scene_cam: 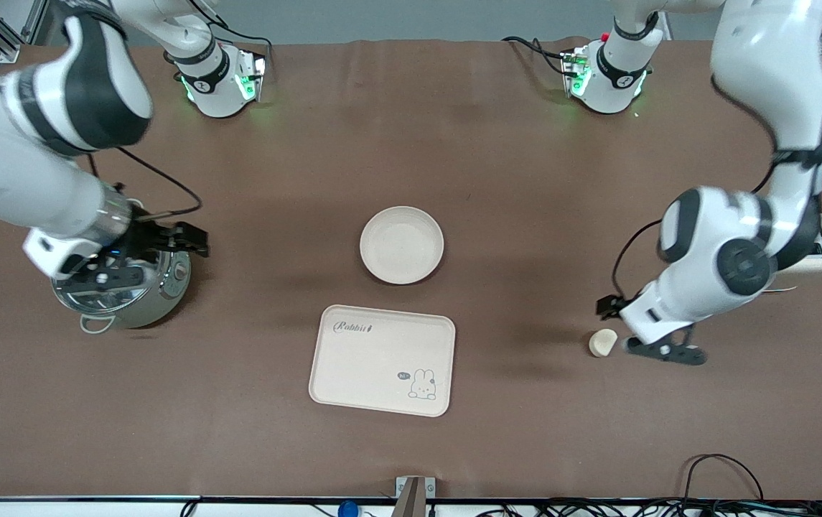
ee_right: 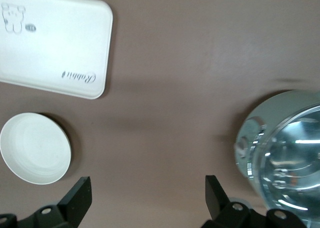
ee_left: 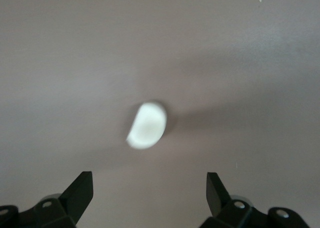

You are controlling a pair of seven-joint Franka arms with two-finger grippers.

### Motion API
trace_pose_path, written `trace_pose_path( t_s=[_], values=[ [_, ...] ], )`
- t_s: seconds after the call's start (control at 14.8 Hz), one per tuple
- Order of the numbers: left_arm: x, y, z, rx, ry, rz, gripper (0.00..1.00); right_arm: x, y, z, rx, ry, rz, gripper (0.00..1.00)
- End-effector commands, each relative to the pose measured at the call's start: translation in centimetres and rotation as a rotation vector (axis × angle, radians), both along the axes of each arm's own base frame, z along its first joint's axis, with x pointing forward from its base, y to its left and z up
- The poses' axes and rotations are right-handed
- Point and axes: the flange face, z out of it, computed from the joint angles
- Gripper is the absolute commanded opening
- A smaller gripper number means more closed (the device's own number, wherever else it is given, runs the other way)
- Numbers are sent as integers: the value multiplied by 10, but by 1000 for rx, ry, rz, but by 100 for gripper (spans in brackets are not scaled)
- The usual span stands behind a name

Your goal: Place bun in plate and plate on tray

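Bun point(scene_cam: 603, 342) sits on worktop just beside left claw point(scene_cam: 662, 350), wide open, empty; right claw point(scene_cam: 113, 276) wide open over steel pot point(scene_cam: 122, 301), moving, well apart from bun

Bun point(ee_left: 146, 125) blurred in left wrist view; steel pot point(ee_right: 282, 153) cut off by frame edge, partly hidden under right arm.

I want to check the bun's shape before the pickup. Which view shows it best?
The left wrist view: the bun fills the middle, its flat side visible, between the open left gripper's fingers. The front view shows it as a small lump; the right wrist view misses it.
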Motion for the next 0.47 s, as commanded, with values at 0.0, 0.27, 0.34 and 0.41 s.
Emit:
trace_pose_path(
  t_s=[0.0, 0.27, 0.34, 0.41],
  values=[
    [0, -7, -52, -22, -58, -60, 100, -19, 19, -30, 40, 47, -19, 100],
    [-15, 5, -91, -26, -88, -194, 99, -48, 15, -105, 81, 135, -78, 100],
    [-16, 14, -94, -24, -81, -198, 99, -55, 15, -121, 113, 142, -113, 100],
    [-18, 22, -97, -24, -75, -191, 98, -60, 15, -137, 132, 137, -142, 100]
  ],
)
